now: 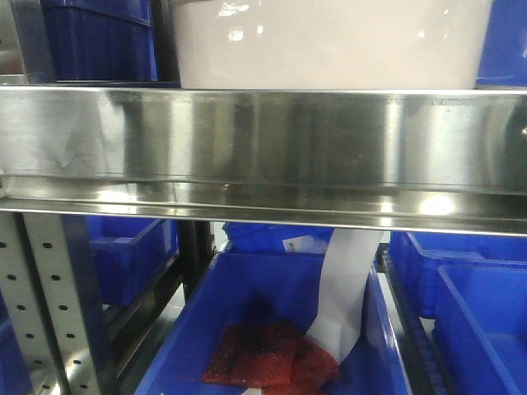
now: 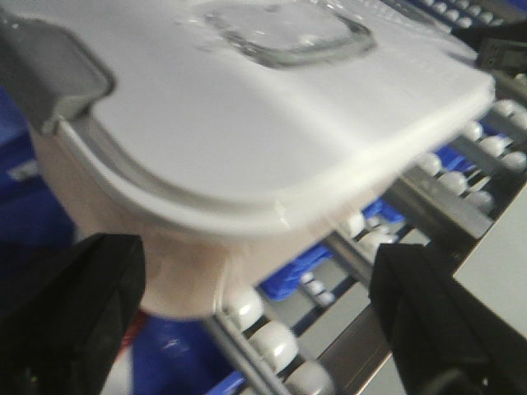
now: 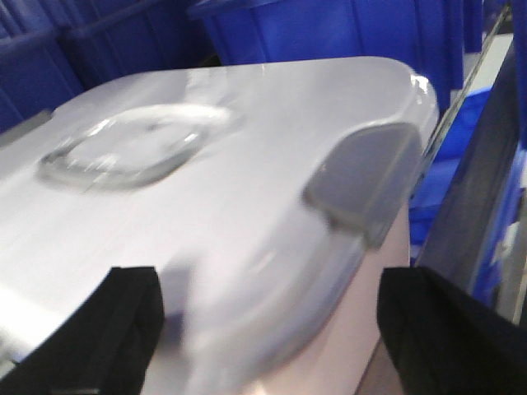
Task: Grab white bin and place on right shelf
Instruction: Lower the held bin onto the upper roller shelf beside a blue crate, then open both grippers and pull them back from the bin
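Sitting behind the shelf rail [image 1: 263, 140], the white bin [image 1: 329, 45] is flanked by both wide-open grippers.

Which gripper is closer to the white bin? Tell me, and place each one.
Cannot tell; both look about equally close. The left gripper is open, straddling the white bin at a lid corner. The right gripper is open too, astride another corner by a grey latch.

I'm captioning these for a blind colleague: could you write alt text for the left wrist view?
A white bin with a glossy lid and recessed grey handle fills the frame, blurred, above a roller track. The left gripper is open, its black fingers low at either side; blue bins show underneath.
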Robot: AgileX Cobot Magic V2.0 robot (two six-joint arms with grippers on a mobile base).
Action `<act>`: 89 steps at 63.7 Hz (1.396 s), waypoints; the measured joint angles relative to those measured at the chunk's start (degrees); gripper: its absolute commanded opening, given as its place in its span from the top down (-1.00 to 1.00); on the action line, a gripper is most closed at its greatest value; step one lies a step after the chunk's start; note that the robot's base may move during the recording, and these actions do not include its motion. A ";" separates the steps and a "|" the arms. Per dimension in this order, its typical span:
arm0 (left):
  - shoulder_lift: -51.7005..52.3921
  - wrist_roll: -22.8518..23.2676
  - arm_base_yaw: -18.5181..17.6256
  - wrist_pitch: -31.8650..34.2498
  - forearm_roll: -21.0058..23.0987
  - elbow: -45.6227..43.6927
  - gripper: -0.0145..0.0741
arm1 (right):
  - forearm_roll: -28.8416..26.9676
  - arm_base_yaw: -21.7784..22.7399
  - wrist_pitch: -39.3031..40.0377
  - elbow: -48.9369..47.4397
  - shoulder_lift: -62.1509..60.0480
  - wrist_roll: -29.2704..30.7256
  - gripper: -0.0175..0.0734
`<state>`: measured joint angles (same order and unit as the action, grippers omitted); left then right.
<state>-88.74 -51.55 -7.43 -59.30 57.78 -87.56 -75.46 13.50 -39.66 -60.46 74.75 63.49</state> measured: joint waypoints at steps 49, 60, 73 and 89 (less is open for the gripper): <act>16.41 8.30 -0.10 -12.56 -11.95 -3.07 0.94 | 9.35 0.00 -10.32 -0.22 -26.03 -10.36 0.45; 18.78 25.04 -0.10 -12.17 -31.37 -3.07 0.94 | 30.43 0.00 -11.32 -0.26 -30.76 -25.99 0.45; 22.65 36.38 -0.10 -11.98 -50.41 -0.36 0.94 | 54.07 0.00 -13.24 0.41 -37.57 -44.85 0.45; 37.86 36.94 -0.10 3.85 -48.37 18.92 0.94 | 56.85 0.00 -11.53 8.56 -48.01 -48.65 0.45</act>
<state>-50.88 -14.61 -7.53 -55.46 9.41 -68.63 -18.61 13.50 -51.19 -51.90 26.73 14.85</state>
